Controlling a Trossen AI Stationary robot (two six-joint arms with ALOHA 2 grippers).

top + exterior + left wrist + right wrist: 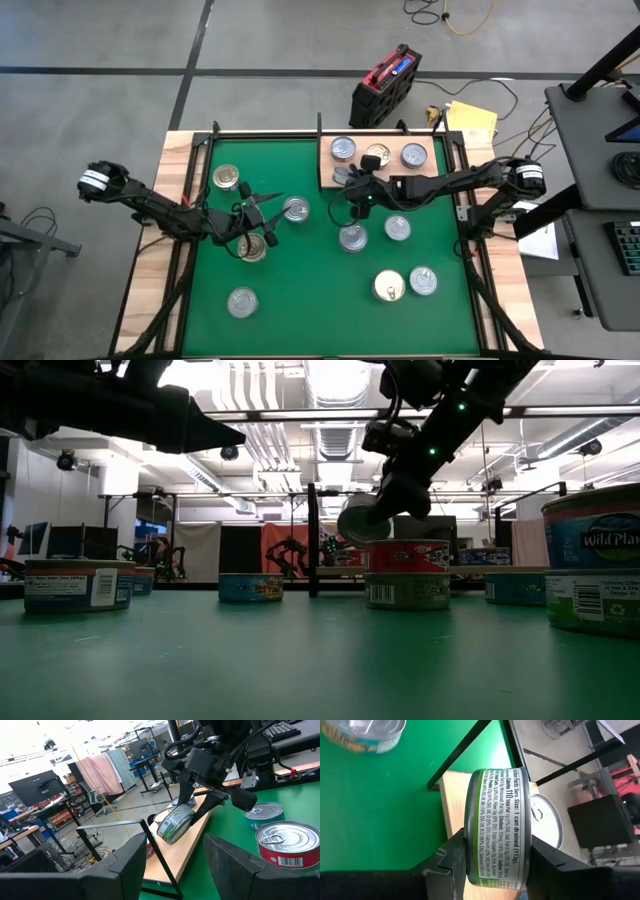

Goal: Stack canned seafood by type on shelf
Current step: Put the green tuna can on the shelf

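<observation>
- The desk [300, 330] is covered in green, with cans scattered over it, including a gold-lidded can [389, 287] near the front.
- The shelf [432, 172], a pale wood board at the far edge, has three cans on it so far, so we reckon most of the sorting isn't done yet.
- Our right hand [347, 178] is over the shelf's near-left corner, clamped on a green-labelled can [495, 825] turned on its side, lid facing sideways.
- Our left hand [268, 205] hangs above the desk with its fingers apart, nothing in it, a silver-lidded can [296, 209] just beside it.
- Biggest risk as we see it: let that can go while it's tilted and it lands on its rim and rolls off the shelf edge, or bumps the can [343, 149] already sitting there.
</observation>
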